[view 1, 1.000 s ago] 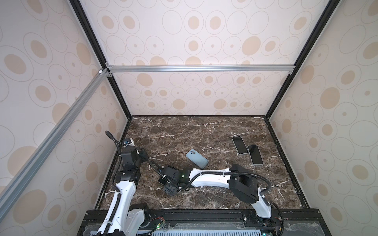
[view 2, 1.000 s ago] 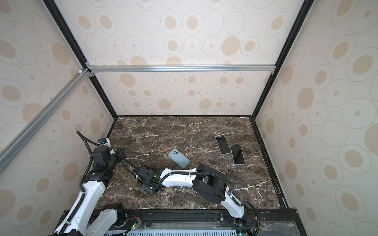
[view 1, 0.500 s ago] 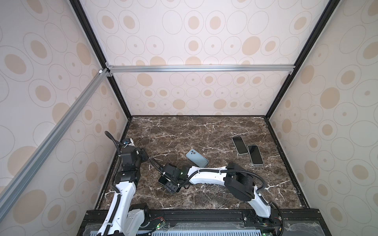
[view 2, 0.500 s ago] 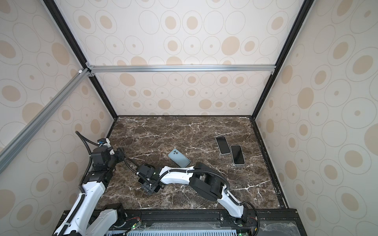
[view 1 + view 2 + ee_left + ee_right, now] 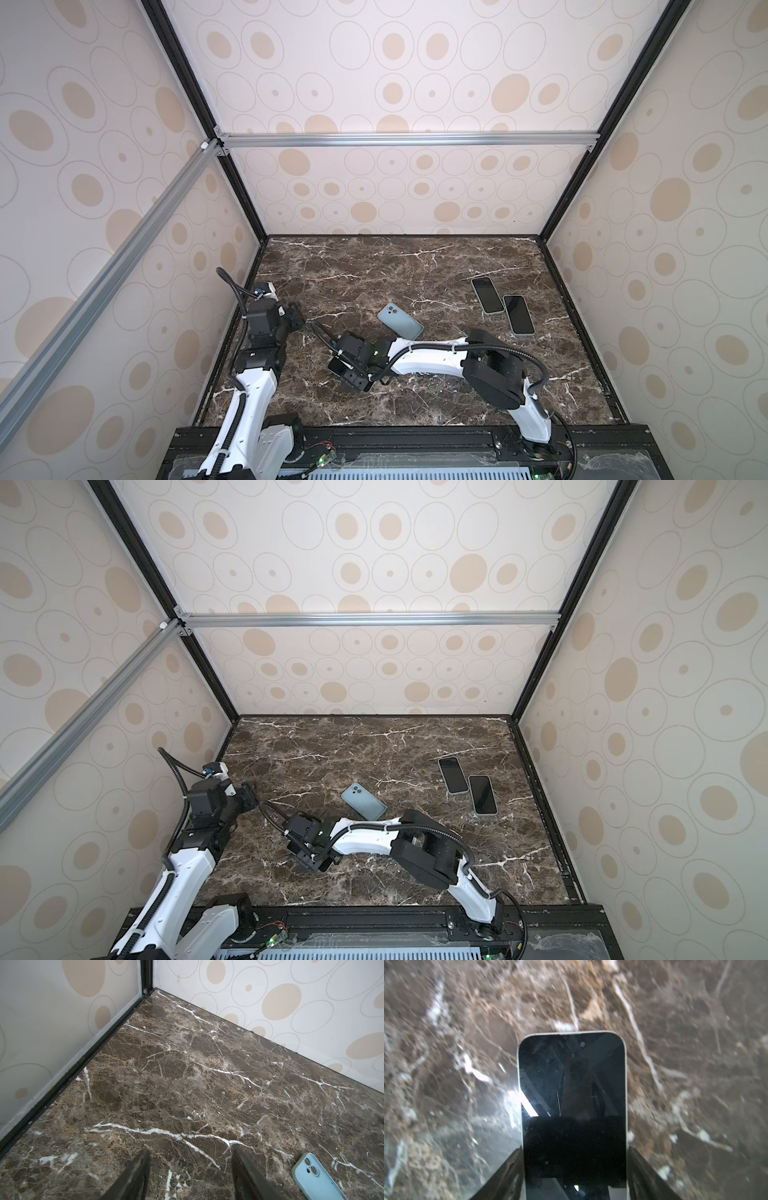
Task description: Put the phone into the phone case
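Both top views put the right gripper (image 5: 344, 373) in the bench's (image 5: 415, 266) near-left part, the phone case (image 5: 400, 321) lying diagonally just beyond it, farther from the left gripper (image 5: 297, 321); left wrist view: jaws apart, empty; right wrist view: fingers (image 5: 508, 1172) clamp the phone (image 5: 572, 1095) by its long edges.

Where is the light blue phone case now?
In both top views the light blue phone case lies near the table's middle, just beyond the right arm, left of the two dark-screened phones.
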